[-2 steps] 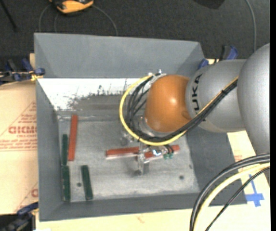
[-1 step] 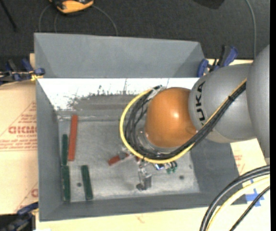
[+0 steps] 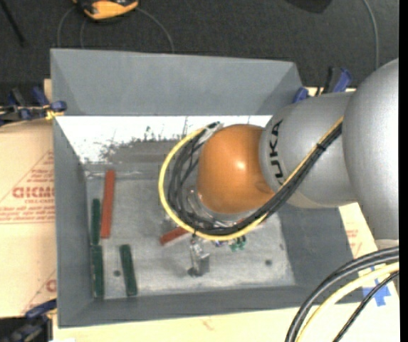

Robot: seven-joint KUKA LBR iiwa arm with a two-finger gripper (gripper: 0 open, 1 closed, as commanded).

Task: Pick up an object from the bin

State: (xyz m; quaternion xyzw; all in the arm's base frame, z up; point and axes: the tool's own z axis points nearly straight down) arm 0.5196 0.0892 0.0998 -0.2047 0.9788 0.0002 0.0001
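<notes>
Scuffed grey bin (image 3: pixel 68 191) on dark floor (image 3: pixel 225 20); hand (image 3: pixel 199 261) low near centre, open or closed unclear.

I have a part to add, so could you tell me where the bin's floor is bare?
Bare floor lies between the red stick and the arm's orange cover, and in front, from the gripper to the bin's view-right wall. The view-left side is crowded with green sticks; a red piece lies by the gripper.

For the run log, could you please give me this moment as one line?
gripper: down at bin centre | nearest: red piece beside it | left side: orange stick, green sticks
</notes>
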